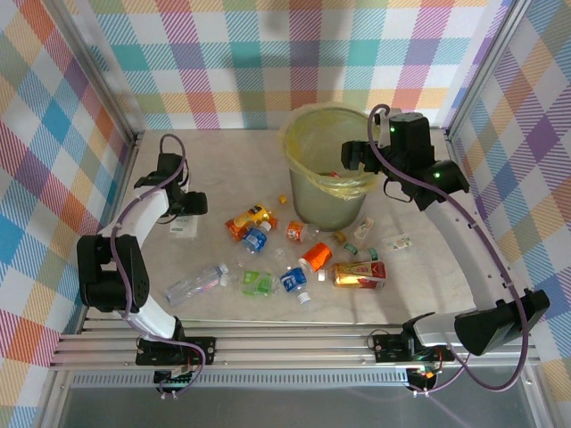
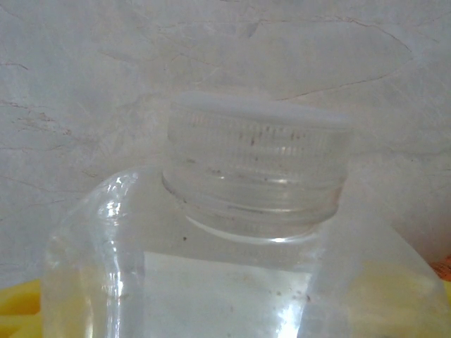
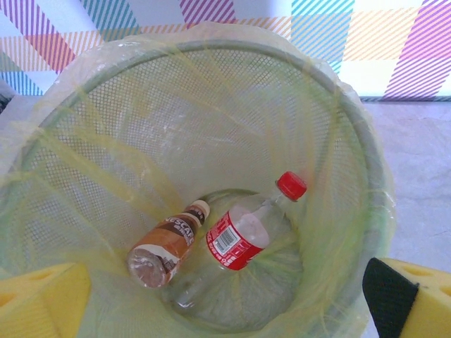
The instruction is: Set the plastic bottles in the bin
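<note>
The pale-green bin [image 1: 314,192] with its yellowish liner stands at the back middle of the table. My right gripper [image 1: 355,157] hangs open over the bin's rim [image 3: 366,162], with nothing between its yellow pads [image 3: 42,303]. Inside lie a brown-labelled bottle [image 3: 163,246] and a red-labelled bottle with a red cap [image 3: 243,236]. My left gripper [image 1: 183,218] is low at the table's left. A clear white-capped bottle [image 2: 254,169] sits between its fingers, which stand wide apart; a yellow pad [image 2: 17,310] shows on each side of it. Several bottles [image 1: 293,279] lie scattered before the bin.
The loose bottles spread from a long clear one [image 1: 196,283] on the left to a red and yellow pack [image 1: 359,274] and a small white one [image 1: 397,242] on the right. Checked walls and metal posts [image 1: 107,80] enclose the table.
</note>
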Available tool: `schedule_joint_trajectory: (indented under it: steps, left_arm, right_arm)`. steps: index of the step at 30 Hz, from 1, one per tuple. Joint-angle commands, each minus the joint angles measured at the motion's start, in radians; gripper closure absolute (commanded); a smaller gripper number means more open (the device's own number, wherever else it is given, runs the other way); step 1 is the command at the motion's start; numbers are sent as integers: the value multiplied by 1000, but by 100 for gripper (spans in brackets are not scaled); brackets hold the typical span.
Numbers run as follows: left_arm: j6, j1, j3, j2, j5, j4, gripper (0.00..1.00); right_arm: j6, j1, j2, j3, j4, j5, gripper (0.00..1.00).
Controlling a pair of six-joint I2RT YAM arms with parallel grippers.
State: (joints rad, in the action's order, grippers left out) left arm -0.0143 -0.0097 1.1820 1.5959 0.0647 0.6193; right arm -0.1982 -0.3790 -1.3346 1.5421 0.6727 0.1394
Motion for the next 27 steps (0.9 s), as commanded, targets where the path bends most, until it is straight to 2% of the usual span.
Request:
schedule_joint_trajectory:
  steps: [1, 6, 14, 22, 27]
  left_arm:
    - [28, -10, 48, -213, -75, -73, 34]
    - [37, -100, 49, -309, -209, -212, 34]
    - [-21, -307, 113, -337, -281, -332, 34]
    - [-71, -454, 141, -321, -369, -478, 35]
    - [-103, -516, 180, -280, -404, -504, 36]
  right_arm:
    - [-24, 7, 51, -2, -63, -180, 0]
    - [-45, 6, 54, 1, -105, -304, 0]
    - [-95, 5, 26, 26, -188, -517, 1]
    - [-129, -25, -49, 88, -252, -632, 17]
    - [-154, -57, -117, 145, -289, -683, 17]
